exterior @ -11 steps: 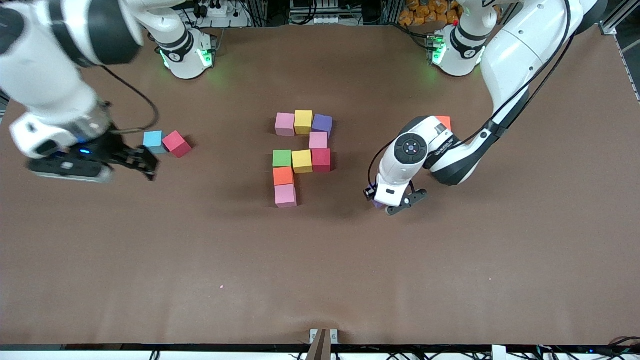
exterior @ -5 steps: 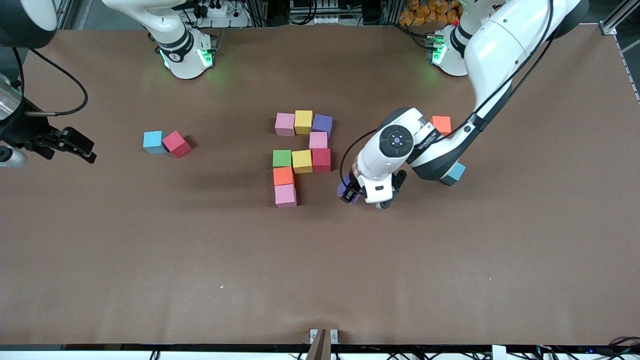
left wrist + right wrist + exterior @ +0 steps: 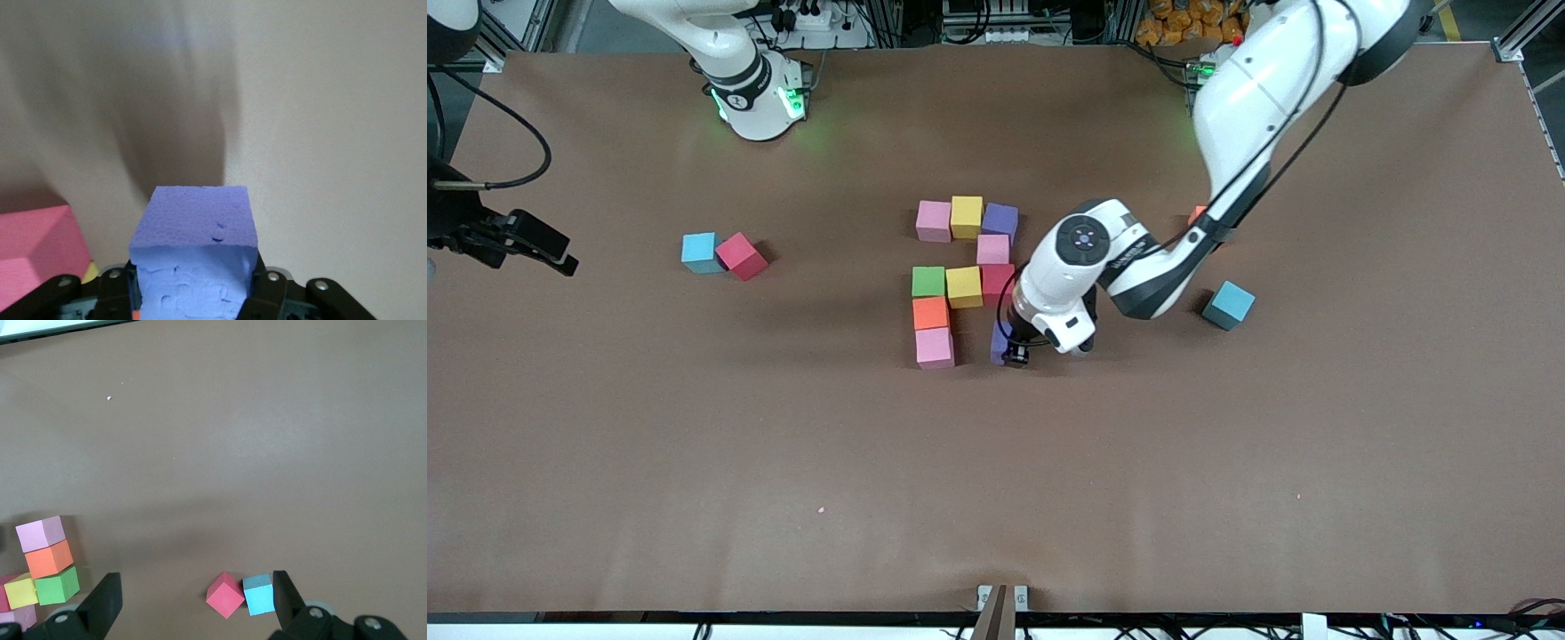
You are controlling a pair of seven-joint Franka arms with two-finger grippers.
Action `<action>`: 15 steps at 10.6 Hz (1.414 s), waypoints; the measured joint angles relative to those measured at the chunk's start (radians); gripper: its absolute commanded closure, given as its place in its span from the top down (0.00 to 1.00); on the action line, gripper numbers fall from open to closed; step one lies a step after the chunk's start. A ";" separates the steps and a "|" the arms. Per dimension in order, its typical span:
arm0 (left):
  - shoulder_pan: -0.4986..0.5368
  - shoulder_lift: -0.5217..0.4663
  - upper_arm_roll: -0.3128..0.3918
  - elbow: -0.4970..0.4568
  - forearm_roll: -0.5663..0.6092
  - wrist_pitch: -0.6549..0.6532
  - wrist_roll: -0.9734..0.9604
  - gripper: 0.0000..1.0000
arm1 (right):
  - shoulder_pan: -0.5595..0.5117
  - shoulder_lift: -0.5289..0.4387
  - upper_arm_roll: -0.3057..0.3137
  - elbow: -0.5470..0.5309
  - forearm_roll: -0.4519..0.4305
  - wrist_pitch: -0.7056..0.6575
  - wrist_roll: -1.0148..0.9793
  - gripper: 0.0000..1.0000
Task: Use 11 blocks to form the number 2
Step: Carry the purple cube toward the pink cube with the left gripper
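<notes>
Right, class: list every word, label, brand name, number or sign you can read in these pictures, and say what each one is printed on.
Dark lettering on the left arm, along its wrist link: too small to read.
Blocks, among them the purple block held in the left gripper: no print on any.
Table: no text.
Nothing else legible in any view.

Purple block (image 3: 193, 257); green block (image 3: 928, 282) beside yellow block (image 3: 964, 286)

A brown table (image 3: 1227, 462) carries a tiny pale speck (image 3: 820, 509) near its front-camera edge, a small metal bracket (image 3: 1002, 598) is clamped at the middle of that edge, and a power strip (image 3: 811, 18) and orange packets (image 3: 1183, 22) lie off its edge by the bases.
</notes>
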 measured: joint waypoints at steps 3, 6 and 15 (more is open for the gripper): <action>-0.072 0.042 0.054 0.070 -0.001 0.006 -0.110 0.44 | 0.003 0.008 0.003 0.000 0.000 0.025 0.000 1.00; -0.079 0.067 0.055 0.104 -0.001 0.006 -0.116 0.44 | 0.003 0.010 0.003 0.000 0.000 0.031 0.000 1.00; -0.198 0.124 0.118 0.180 -0.001 0.021 -0.116 0.46 | 0.011 0.027 0.010 -0.003 0.000 0.030 -0.005 1.00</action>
